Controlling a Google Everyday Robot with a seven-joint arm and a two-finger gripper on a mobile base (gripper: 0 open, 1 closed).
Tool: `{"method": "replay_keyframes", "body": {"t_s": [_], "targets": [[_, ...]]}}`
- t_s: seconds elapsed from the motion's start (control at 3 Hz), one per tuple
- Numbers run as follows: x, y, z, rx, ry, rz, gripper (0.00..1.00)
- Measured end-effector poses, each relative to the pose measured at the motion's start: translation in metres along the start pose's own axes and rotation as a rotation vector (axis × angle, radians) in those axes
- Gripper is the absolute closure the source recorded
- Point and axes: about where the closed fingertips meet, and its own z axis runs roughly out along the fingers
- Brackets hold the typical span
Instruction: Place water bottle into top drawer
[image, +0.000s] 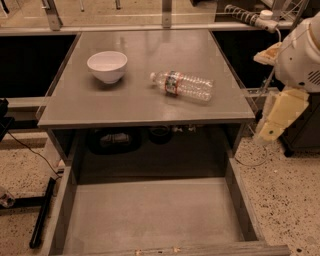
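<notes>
The water bottle (183, 85) lies on its side on the grey table top (140, 102), right of centre, with its cap pointing left. The top drawer (150, 215) is pulled out below the table's front edge and holds nothing. My gripper (274, 125) hangs off the table's right side, level with its front corner, apart from the bottle and holding nothing that I can see.
A white bowl (107, 65) stands on the table's left side. Dark objects (114, 140) sit in the recess under the table top. A black bar (41, 212) lies on the speckled floor at the left. Cables and a stand (250, 17) are at the back right.
</notes>
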Motion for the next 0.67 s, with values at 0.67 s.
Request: {"method": "replay_keyframes", "body": {"t_s": [0.67], "targets": [[-0.0203, -0.0186, 0.0119, 0.024, -0.136, -0.096, 0.00]]}}
